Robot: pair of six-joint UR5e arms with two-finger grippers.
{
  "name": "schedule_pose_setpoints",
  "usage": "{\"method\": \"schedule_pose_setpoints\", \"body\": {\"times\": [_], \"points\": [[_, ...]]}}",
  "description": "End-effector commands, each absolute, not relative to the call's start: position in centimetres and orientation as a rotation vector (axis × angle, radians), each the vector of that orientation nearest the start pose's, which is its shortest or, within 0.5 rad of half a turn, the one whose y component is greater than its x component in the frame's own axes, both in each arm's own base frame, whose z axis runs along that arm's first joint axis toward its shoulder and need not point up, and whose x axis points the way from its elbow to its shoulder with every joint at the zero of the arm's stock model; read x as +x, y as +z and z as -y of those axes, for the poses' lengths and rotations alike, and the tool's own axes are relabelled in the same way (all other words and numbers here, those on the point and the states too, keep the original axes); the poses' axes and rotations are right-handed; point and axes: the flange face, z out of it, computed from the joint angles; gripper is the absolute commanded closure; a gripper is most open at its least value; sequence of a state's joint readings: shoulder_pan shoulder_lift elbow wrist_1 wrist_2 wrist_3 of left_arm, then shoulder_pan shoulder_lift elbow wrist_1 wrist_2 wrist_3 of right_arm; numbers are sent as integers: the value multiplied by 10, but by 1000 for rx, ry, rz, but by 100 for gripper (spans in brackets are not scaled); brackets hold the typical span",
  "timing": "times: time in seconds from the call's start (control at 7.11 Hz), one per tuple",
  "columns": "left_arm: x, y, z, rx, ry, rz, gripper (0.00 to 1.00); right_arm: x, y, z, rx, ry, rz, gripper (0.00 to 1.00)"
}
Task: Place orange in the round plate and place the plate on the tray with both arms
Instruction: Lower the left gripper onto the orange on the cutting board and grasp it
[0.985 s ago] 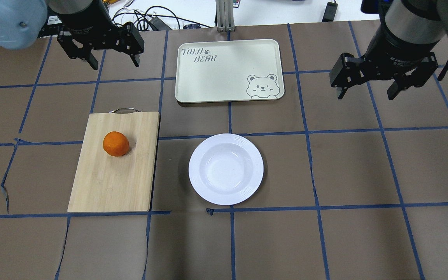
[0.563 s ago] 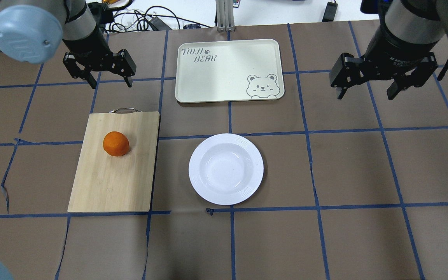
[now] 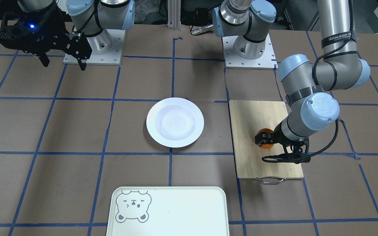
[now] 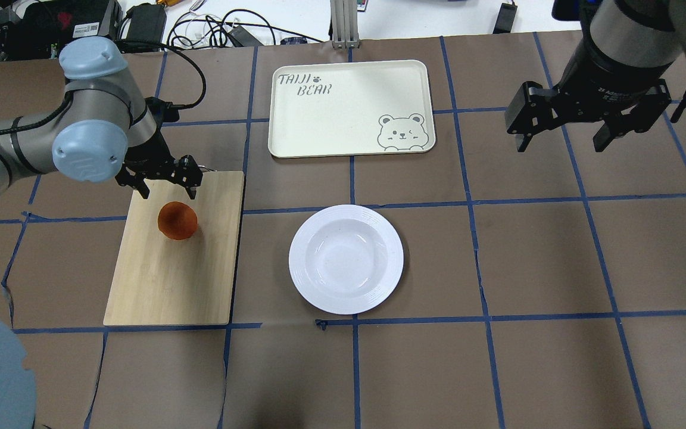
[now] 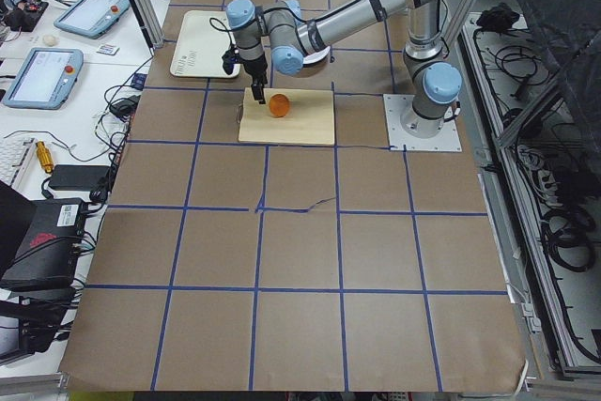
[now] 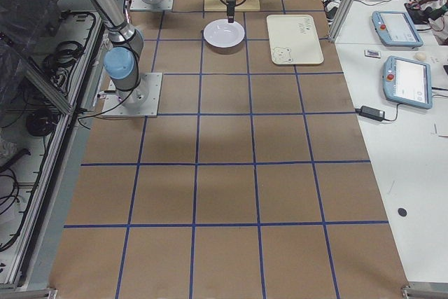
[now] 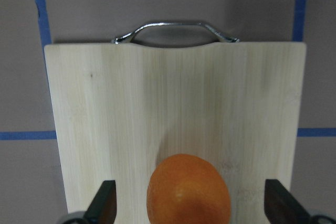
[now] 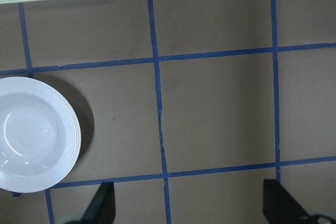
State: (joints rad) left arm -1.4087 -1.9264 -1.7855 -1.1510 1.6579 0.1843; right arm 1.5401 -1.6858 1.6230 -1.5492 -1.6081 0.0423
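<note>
Left pincer: now down from the bench's far side, over the cutting board; jaws spread, orange centred between them, ungripped. Right pincer: open, unmoved. Plate: empty, short of the tray. Pick-up looks imminent.

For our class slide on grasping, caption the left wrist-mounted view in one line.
The orange sits on a bamboo cutting board, framed by the open left tool.

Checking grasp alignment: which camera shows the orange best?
Left wrist-mounted: the orange sits close and sharp between the fingers of the open left gripper. Overhead shows it whole but shadowed; front-facing has the gripper partly covering it; exterior left shows it small; exterior right barely shows it.
</note>
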Motion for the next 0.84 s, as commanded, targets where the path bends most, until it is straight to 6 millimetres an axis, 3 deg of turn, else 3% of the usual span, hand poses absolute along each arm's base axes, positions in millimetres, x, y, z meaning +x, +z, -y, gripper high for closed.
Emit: {"method": "schedule_pose_setpoints", "body": {"times": [0.0, 0.28, 0.42, 0.7], "points": [[-33, 205, 569, 106, 304, -3075, 1, 116, 514, 450, 116, -66, -3177, 0], [-34, 196, 564, 160, 336, -3078, 2, 116, 513, 451, 116, -61, -3177, 0], [-34, 197, 563, 179, 344, -3075, 35, 116, 513, 451, 116, -61, -3177, 0], [-33, 204, 565, 169, 326, -3075, 76, 115, 513, 451, 116, -61, -3177, 0]]}}
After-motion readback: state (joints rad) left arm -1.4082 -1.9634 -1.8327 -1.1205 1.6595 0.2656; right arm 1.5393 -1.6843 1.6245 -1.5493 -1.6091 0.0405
